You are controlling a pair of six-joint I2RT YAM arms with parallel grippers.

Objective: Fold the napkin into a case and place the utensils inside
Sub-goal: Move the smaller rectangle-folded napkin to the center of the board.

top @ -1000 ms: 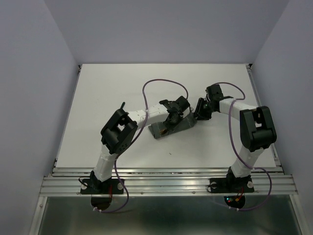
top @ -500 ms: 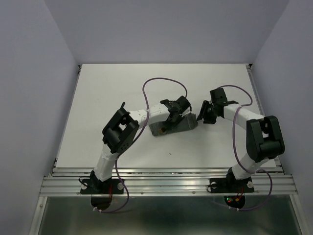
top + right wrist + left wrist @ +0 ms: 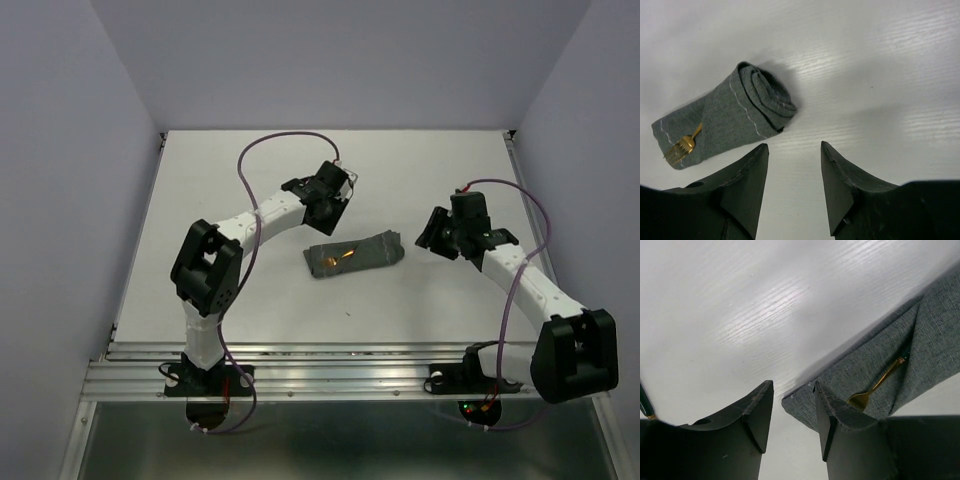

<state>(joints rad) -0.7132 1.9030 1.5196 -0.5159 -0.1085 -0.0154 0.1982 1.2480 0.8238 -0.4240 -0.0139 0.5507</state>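
Observation:
The napkin lies folded into a narrow case (image 3: 355, 254) on the white table (image 3: 240, 300), its far-right end rolled. A gold fork (image 3: 340, 256) lies in its open left part, tines out; the same fork (image 3: 879, 385) (image 3: 683, 145) appears in both wrist views. My left gripper (image 3: 326, 212) hangs open just behind the case's left end, holding nothing; in its wrist view the case (image 3: 920, 335) lies past the right finger (image 3: 829, 415), above the gripper (image 3: 792, 386). My right gripper (image 3: 430, 236) is open and empty to the right of the rolled end; the case (image 3: 735, 112) lies up-left of that gripper (image 3: 794, 146).
A small dark speck (image 3: 347, 316) lies on the table in front of the case. Metal rails (image 3: 340, 368) run along the near edge by the arm bases. Grey walls close in the table at the back and both sides.
Both grippers have come off the case and opened wider. The left arm pulled back up and to the left; the right arm drew away to the right. The case lies where it was.

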